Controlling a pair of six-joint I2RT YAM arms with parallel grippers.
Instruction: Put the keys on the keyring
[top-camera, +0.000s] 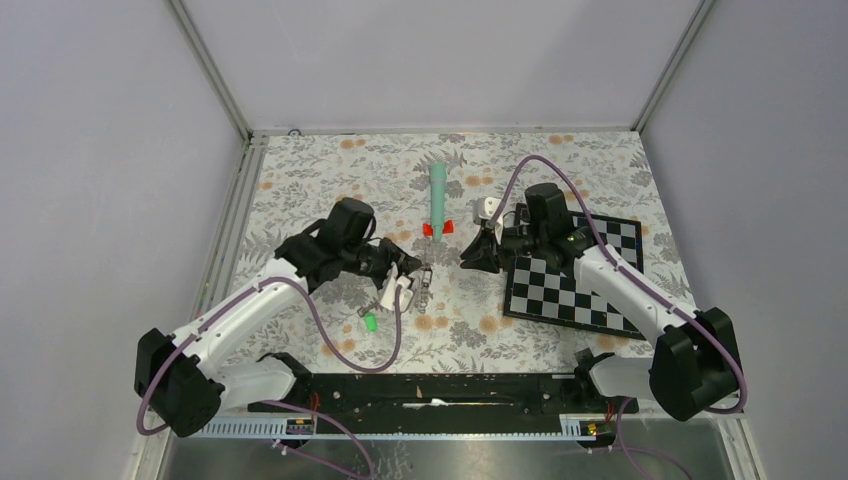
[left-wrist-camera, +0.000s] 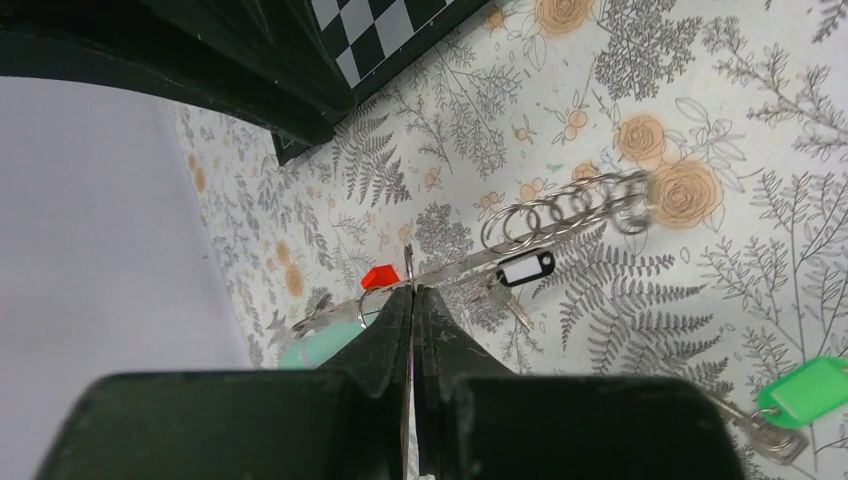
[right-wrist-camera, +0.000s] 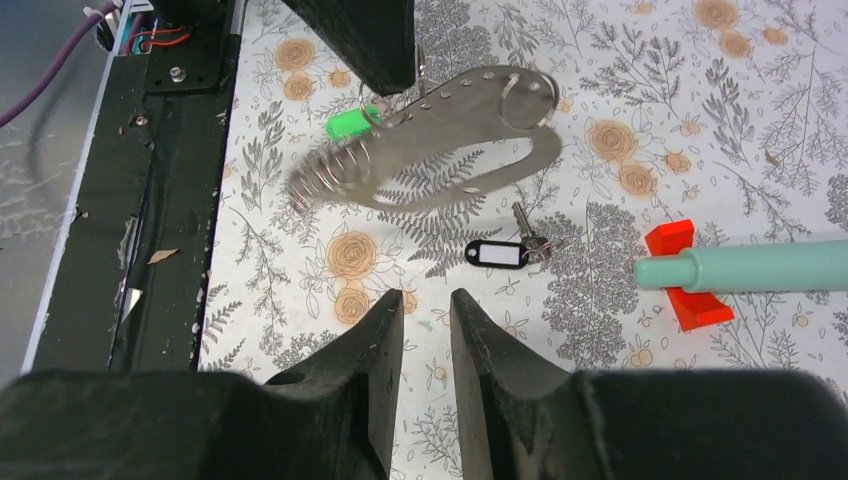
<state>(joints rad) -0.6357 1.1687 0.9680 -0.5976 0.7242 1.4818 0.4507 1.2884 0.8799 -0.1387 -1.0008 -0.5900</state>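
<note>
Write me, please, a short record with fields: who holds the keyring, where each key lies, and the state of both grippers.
keyring: oval metal loop, pinched by the left gripper
left gripper: shut on the keyring
right gripper: open, empty, pointed toward the keyring
black-tag key: lying on the table near the keyring, not threaded on it
green-tag key: on the table beside the left gripper; whether it is attached cannot be told
other things: teal stick with a red base, chessboard
</note>
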